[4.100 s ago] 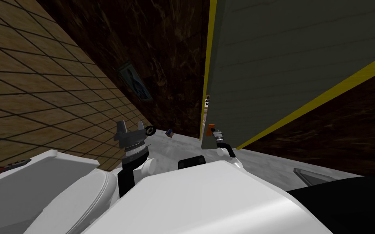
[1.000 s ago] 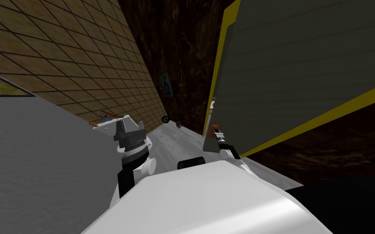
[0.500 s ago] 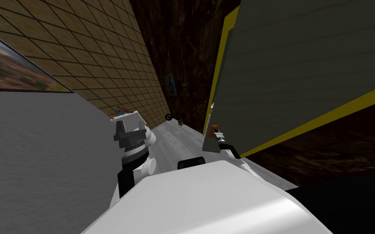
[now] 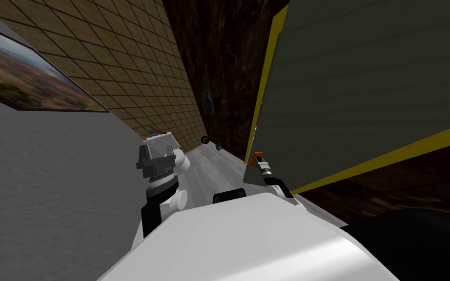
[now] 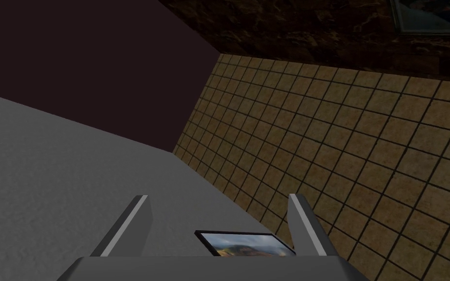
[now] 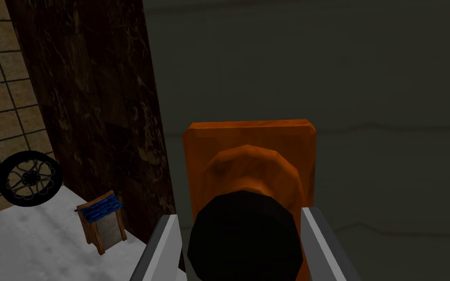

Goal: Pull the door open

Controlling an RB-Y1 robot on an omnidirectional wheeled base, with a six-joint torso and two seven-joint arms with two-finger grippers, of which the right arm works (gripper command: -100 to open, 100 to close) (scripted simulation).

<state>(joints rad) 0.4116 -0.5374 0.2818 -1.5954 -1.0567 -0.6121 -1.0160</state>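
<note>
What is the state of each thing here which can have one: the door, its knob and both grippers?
door: ajar, with a narrow gap at the yellow frame.
knob: clamped between the right gripper's fingers.
right gripper: shut on the knob.
left gripper: open, empty, raised away from the door.

1 grey door (image 4: 365, 88) in 1 yellow frame (image 4: 264, 83), with 1 orange plate (image 6: 248, 139) and 1 black knob (image 6: 243, 244) on it. 2 hands, the left hand (image 5: 217, 196) and the right hand (image 6: 240, 216), each with 2 fingers (image 5: 131, 219), so 4 in all. 2 framed pictures: 1 large landscape picture (image 4: 29, 73) and 1 small picture (image 4: 209, 102). On the floor (image 4: 209, 168), 1 black wheel (image 6: 29, 178) and 1 small wooden stand (image 6: 101, 219) with a blue top
</note>
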